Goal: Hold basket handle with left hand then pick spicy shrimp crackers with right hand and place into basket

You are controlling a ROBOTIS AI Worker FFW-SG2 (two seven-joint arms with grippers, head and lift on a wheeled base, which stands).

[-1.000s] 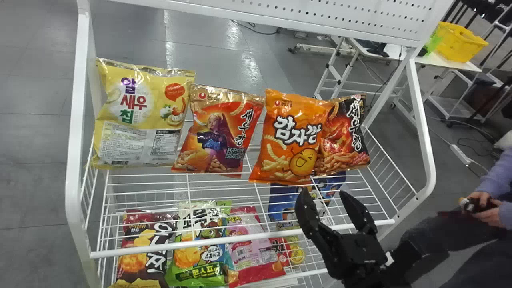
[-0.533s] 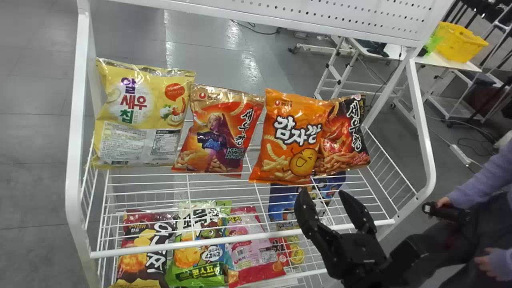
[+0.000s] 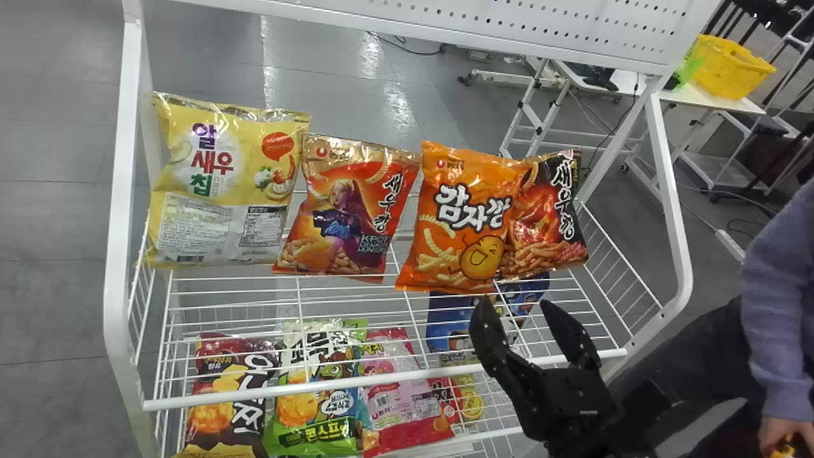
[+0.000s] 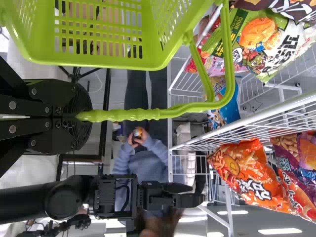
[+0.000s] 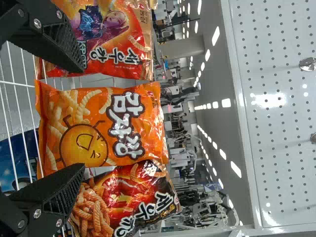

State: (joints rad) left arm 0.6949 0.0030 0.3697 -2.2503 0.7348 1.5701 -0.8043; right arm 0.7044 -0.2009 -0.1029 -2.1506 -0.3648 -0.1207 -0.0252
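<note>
Upper wire shelf (image 3: pixel 254 392): We see, standing, a yellow chip bag (image 3: pixel 222 184), red snack bag (image 3: pixel 346 216), orange snack bag (image 3: pixel 461 216) and, partly behind it, spicy shrimp crackers (image 3: pixel 553 216).
Lower shelf (image 3: pixel 489 435): We find brown bag (image 3: pixel 219 407), green bag (image 3: pixel 318 401), pink bag (image 3: pixel 404 407), blue bag (image 3: pixel 445 324).

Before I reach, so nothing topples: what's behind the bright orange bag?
The black bag sits partly behind the orange bag, showing on the right. Its left edge is covered; anything wholly behind cannot be seen.

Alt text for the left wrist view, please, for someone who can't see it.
The left gripper is shut on the handle of a green basket; the right gripper, holding nothing, points toward white wire shelves bearing colorful snack bags.
</note>
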